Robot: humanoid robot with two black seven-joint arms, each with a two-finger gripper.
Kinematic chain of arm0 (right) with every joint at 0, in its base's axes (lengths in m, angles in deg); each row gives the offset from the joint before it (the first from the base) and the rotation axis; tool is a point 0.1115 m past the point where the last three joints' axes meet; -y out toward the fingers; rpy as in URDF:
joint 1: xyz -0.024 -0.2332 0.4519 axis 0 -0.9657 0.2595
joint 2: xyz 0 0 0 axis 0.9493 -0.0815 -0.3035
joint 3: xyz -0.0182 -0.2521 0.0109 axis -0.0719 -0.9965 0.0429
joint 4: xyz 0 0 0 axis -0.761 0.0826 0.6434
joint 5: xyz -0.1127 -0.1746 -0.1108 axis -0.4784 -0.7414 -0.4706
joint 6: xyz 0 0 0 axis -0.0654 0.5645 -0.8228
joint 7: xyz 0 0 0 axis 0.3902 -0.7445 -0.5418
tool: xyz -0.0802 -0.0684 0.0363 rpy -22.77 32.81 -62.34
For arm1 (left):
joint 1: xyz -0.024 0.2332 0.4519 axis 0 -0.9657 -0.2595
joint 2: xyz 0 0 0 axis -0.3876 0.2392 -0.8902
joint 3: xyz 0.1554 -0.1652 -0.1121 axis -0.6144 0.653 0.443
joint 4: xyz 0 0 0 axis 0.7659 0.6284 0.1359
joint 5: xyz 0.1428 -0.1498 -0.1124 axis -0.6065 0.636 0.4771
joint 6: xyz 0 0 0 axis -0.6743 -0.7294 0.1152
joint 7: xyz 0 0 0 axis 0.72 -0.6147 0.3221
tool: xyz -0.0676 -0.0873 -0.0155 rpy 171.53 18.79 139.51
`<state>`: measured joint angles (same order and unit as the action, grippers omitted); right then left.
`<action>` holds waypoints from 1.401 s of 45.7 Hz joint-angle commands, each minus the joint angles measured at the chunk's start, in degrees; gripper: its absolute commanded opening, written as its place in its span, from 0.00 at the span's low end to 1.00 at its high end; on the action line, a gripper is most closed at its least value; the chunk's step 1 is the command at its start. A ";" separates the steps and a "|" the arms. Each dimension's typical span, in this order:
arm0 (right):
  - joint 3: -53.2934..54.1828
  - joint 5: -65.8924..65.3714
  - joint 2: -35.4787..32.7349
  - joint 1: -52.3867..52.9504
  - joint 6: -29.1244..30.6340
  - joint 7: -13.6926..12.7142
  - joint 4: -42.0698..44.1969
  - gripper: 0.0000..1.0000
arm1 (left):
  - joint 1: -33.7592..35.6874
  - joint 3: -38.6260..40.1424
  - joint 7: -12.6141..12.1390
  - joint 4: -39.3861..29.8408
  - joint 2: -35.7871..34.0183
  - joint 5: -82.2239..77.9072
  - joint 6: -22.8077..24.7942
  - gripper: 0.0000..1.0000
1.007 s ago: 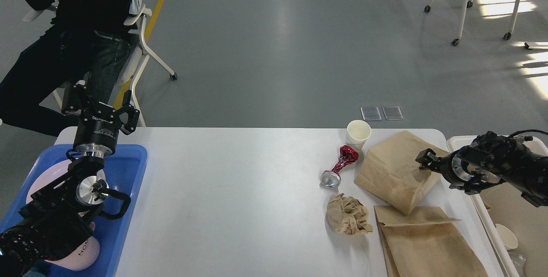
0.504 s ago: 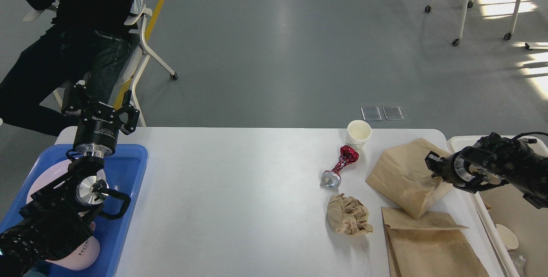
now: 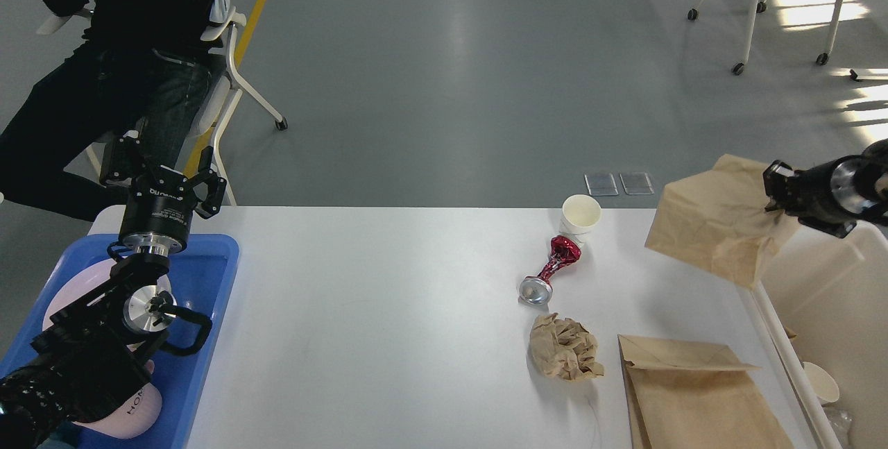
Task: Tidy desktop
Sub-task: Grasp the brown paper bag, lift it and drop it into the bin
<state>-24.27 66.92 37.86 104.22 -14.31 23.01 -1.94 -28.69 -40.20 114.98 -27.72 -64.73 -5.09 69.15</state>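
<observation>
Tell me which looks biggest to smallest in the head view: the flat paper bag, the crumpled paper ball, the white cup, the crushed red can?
1. Flat paper bag, biggest though partly cut off by the picture's edge.
2. Paper ball.
3. Cup and can look close; the cup sits farther away, so I won't rank them.

Bright, even light fills the sharply focused view, with sun patches burning out on the grey floor (image 3: pixel 864 98) at far right, pale reflective streaks further in, and soft, short shadows under the litter on the matte white worktop (image 3: pixel 388 324).
</observation>
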 commanded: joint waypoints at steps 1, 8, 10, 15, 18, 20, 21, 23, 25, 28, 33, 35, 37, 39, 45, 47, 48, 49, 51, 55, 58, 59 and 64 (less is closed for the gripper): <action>0.18 0.06 -3.71 7.78 8.83 0.12 -0.24 0.00 | 0.00 0.00 -0.01 0.00 0.00 0.00 -0.06 0.97; 0.36 -0.03 -6.17 16.22 16.75 0.12 -0.24 0.00 | 0.00 0.00 -0.01 0.00 0.00 0.00 -0.06 0.97; 0.36 -0.03 -6.61 17.45 17.54 0.12 -0.24 0.00 | 0.00 0.00 -0.01 0.00 0.00 0.00 0.03 0.97; 0.36 -0.11 -6.79 17.99 17.90 0.12 -0.07 0.00 | 0.00 0.00 -0.01 0.00 0.00 0.00 -0.06 0.97; 0.36 -0.20 -6.70 16.94 17.28 0.12 0.55 0.00 | 0.00 0.00 -0.01 0.00 0.00 0.00 -0.06 0.97; 0.01 -0.46 -6.70 16.49 16.58 0.03 0.90 0.00 | 0.00 0.00 -0.01 0.00 0.00 0.00 -0.06 0.97; -0.08 -0.55 -6.70 16.14 16.23 0.03 1.25 0.00 | 0.00 0.00 -0.01 0.00 0.00 0.00 0.03 0.97; -0.08 -0.55 -6.70 14.13 14.91 0.03 2.30 0.00 | 0.00 0.00 -0.01 0.00 0.00 0.08 -0.06 0.97; 0.09 -0.47 -6.70 11.15 13.33 0.03 3.79 0.00 | 0.00 0.00 -0.01 0.00 0.00 0.00 0.03 0.97; 0.62 -0.29 -6.61 6.14 9.74 0.03 6.17 0.00 | 0.00 0.00 -0.01 0.00 0.00 0.00 0.03 0.97; 0.97 0.15 -6.70 -1.86 0.69 0.03 8.99 0.00 | 0.00 0.00 -0.01 0.00 0.00 0.00 -0.06 0.97; 1.06 0.24 -6.79 -4.85 -2.65 0.03 8.99 0.00 | 0.00 0.00 -0.01 0.00 0.00 0.08 -0.06 0.97; 1.24 0.24 -6.79 -7.66 -5.91 0.03 9.08 0.00 | 0.00 0.00 -0.01 0.00 0.00 0.00 0.03 0.97; 1.24 0.24 -6.79 -10.04 -8.98 0.03 9.08 0.00 | 0.00 0.00 -0.01 0.00 0.00 0.00 -0.06 0.97; 1.24 0.24 -6.79 -16.37 -15.93 0.03 9.34 0.00 | 0.00 0.00 -0.01 0.00 0.00 0.00 0.03 0.97; 1.24 0.24 -6.70 -18.21 -17.34 0.03 9.69 0.00 | 0.00 0.00 -0.01 0.00 0.00 0.00 -0.06 0.97; 1.24 0.24 -6.61 -19.09 -17.87 0.03 10.04 0.00 | 0.00 0.00 -0.01 0.00 0.00 0.08 0.03 0.97; 1.24 0.24 -6.35 -20.06 -18.40 0.03 10.65 0.00 | 0.00 0.00 -0.01 0.00 0.00 0.00 0.03 0.97; 1.32 0.24 -6.08 -21.82 -19.02 -0.06 11.97 0.00 | 0.00 0.00 -0.01 0.00 0.00 0.08 0.03 0.97; 1.41 0.24 -5.38 -24.90 -19.37 0.03 15.31 0.30 | 0.00 0.00 -0.01 0.00 0.00 0.00 0.03 0.97; 1.59 0.24 -4.24 -26.39 -20.07 0.03 18.91 0.93 | 0.00 0.00 0.08 0.00 0.00 0.08 -0.06 0.97; 1.76 0.32 -3.80 -26.83 -20.42 0.03 20.05 1.00 | 0.00 0.00 -0.01 0.00 0.00 0.00 0.03 0.97; 2.64 0.41 -2.48 -29.29 -20.51 0.03 21.56 1.00 | 0.00 0.00 -0.01 0.00 0.00 0.00 -0.06 0.97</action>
<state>-22.32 67.19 34.01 77.50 -34.49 23.02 17.47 -28.69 -40.20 114.97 -27.72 -64.73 -5.06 69.15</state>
